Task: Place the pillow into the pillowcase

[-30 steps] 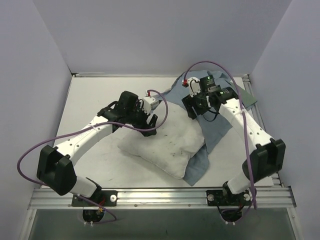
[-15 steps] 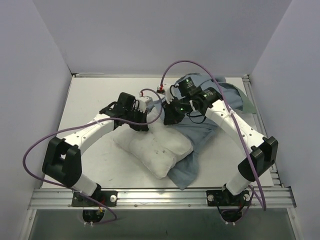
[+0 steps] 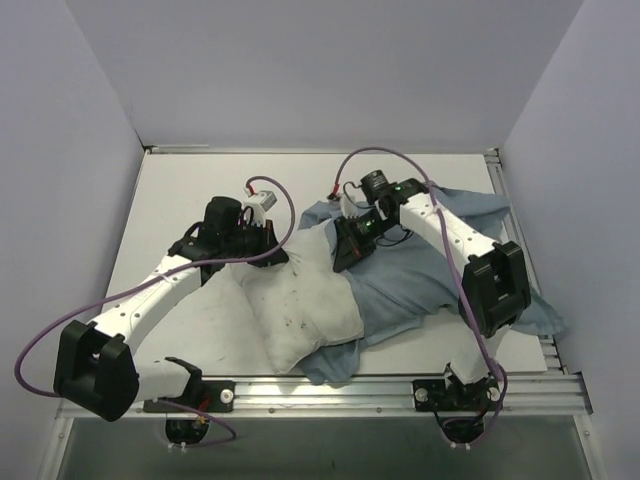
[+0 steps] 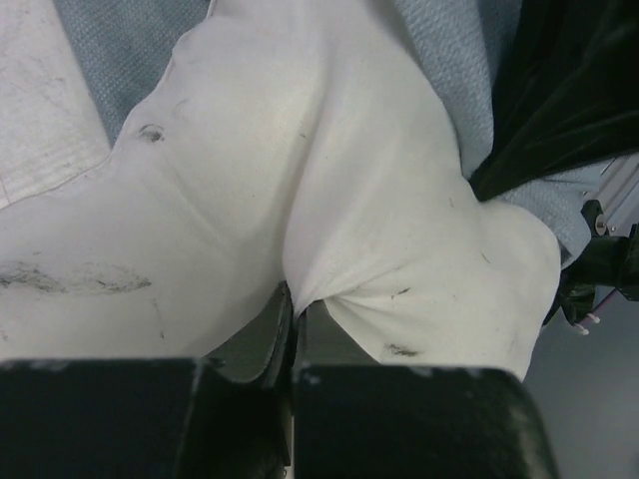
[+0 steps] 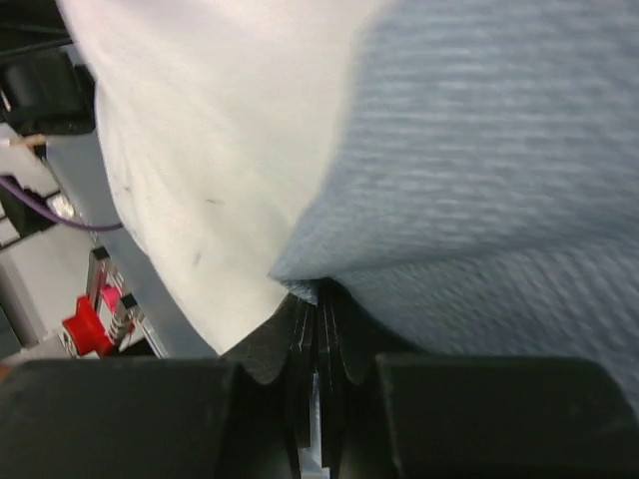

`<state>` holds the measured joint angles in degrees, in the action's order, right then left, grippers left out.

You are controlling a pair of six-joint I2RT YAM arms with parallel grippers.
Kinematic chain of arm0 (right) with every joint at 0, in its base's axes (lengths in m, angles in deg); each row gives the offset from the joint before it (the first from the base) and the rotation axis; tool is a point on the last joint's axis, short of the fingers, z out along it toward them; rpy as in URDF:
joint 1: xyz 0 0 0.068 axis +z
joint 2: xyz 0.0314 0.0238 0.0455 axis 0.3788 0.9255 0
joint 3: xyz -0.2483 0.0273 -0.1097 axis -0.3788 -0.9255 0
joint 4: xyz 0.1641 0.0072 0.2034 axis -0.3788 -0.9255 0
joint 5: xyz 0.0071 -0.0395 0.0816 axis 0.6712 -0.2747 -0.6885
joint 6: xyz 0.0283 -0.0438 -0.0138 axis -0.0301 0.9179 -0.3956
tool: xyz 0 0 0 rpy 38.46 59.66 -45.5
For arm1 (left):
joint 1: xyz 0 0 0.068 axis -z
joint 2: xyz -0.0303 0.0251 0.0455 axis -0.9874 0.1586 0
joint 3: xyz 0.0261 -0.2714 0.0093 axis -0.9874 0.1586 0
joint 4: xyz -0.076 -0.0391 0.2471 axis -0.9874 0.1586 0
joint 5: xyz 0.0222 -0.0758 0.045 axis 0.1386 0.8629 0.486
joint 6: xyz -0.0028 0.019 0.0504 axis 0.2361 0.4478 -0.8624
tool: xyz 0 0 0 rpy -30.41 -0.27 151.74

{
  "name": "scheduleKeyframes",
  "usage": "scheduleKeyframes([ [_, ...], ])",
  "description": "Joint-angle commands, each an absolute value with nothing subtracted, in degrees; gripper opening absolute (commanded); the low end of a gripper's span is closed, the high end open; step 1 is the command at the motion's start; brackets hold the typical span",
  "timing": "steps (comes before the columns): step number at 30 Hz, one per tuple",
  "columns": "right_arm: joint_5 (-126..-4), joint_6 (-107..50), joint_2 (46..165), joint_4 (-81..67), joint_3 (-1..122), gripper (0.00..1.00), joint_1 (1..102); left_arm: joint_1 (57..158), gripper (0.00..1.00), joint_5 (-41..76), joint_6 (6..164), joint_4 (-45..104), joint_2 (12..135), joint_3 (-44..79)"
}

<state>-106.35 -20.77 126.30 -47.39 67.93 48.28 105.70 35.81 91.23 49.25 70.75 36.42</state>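
Observation:
The plump white pillow (image 3: 300, 312) lies near the table's front, its right side overlapped by the blue-grey pillowcase (image 3: 425, 270). My left gripper (image 3: 262, 252) sits at the pillow's far left corner, shut on a pinch of white pillow fabric (image 4: 329, 200), which puckers into the jaws of the left gripper (image 4: 295, 299). My right gripper (image 3: 346, 256) is at the pillowcase's left edge beside the pillow. It is the right gripper (image 5: 319, 291) that is shut on the pillowcase (image 5: 499, 150) hem, with the pillow (image 5: 200, 130) just left of it.
The pillowcase spreads right and droops past the table's right edge (image 3: 548, 345). A metal rail (image 3: 320, 392) runs along the front with both arm bases. Grey walls close in the left, back and right. Purple cables (image 3: 380, 160) loop above both wrists.
Both grippers have shut, the left on the pillow, the right on the pillowcase. Both arms pulled left and toward the front. The pillow shifted nearer, and the pillowcase spread out to the right.

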Motion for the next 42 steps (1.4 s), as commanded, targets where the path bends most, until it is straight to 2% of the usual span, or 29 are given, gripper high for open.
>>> scheduleKeyframes([
  [1,-113.1,-20.3,123.8,-49.5,69.8,0.00,57.1,105.9,0.00,38.6,94.7,46.7,68.9,37.2],
  [3,-124.0,-23.3,121.8,-48.1,71.0,0.00,60.1,105.9,0.00,38.6,95.4,45.6,68.6,37.6],
  [6,-129.6,-28.6,118.9,-45.7,70.3,0.00,61.5,105.4,0.00,38.8,94.8,44.8,67.7,37.4],
  [7,-130.2,-28.8,118.3,-45.8,69.0,0.03,60.7,105.3,0.00,38.9,94.0,45.1,67.2,37.2],
  [8,-130.5,-29.3,117.5,-46.2,68.4,0.23,58.3,105.2,0.00,39.0,91.4,45.6,66.8,37.2],
  [10,-129.8,-29.3,117.1,-49.2,70.1,0.50,54.2,105.2,0.00,39.1,88.3,47.8,65.7,36.9],
  [11,-128.7,-29.2,117.7,-49.9,72.5,0.74,50.0,105.2,0.00,39.2,85.0,48.5,65.2,36.8],
  [12,-125.4,-29.0,118.3,-51.4,75.6,0.77,47.9,105.2,0.00,39.4,83.5,49.9,64.4,36.5],
  [15,-103.8,-27.1,121.2,-51.4,87.6,0.74,45.2,105.3,0.02,40.3,78.9,53.0,63.5,36.1],
  [16,-91.8,-26.7,122.5,-51.2,90.3,0.73,45.6,105.3,0.14,40.2,78.0,53.5,63.1,36.2],
  [19,-79.9,-25.1,130.2,-52.7,98.9,0.73,47.4,105.7,0.38,37.5,75.4,54.4,61.8,36.5],
  [20,-75.2,-24.8,133.1,-52.8,99.9,0.73,47.7,106.0,0.49,36.3,73.9,54.9,61.4,36.2],
  [23,-73.3,-23.7,137.4,-54.5,101.4,0.74,49.1,106.2,0.63,30.1,71.9,57.5,61.9,34.4],
  [26,-73.0,-22.1,137.5,-56.3,95.6,0.76,52.1,106.1,0.75,24.9,71.5,60.4,62.6,32.6],
  [30,-73.4,-20.2,136.9,-58.5,87.7,0.76,55.8,106.3,0.81,24.0,72.1,62.4,63.7,33.5],
  [31,-73.7,-20.6,137.2,-58.4,86.7,0.72,56.2,106.3,0.81,24.0,72.5,62.4,64.2,34.0],
  [33,-73.8,-21.2,138.3,-57.9,87.5,0.51,56.4,106.3,0.78,23.9,72.9,62.5,66.6,35.9],
  [34,-74.5,-21.3,138.5,-57.7,89.7,0.42,56.4,106.1,0.68,24.3,72.9,62.7,67.8,36.2],
  [35,-74.9,-21.4,138.9,-57.6,91.2,0.23,56.6,105.9,0.57,25.8,74.4,62.8,68.7,36.7],
  [36,-76.0,-22.7,139.0,-57.3,92.7,0.19,56.5,105.8,0.45,27.1,74.6,62.5,70.2,37.0],
  [37,-80.5,-23.5,138.9,-57.0,95.1,0.13,56.5,105.6,0.22,28.1,75.3,61.3,70.5,37.9],
  [39,-85.8,-27.0,138.6,-55.5,102.5,0.11,56.9,105.1,0.05,32.7,76.0,55.9,70.0,38.7],
  [40,-91.6,-28.9,138.5,-54.7,104.9,0.11,57.1,105.0,0.00,34.0,77.2,53.6,69.7,39.0],
  [42,-96.6,-32.0,137.9,-51.0,108.8,0.04,58.5,105.0,0.00,37.2,77.8,48.5,68.9,38.0],
])
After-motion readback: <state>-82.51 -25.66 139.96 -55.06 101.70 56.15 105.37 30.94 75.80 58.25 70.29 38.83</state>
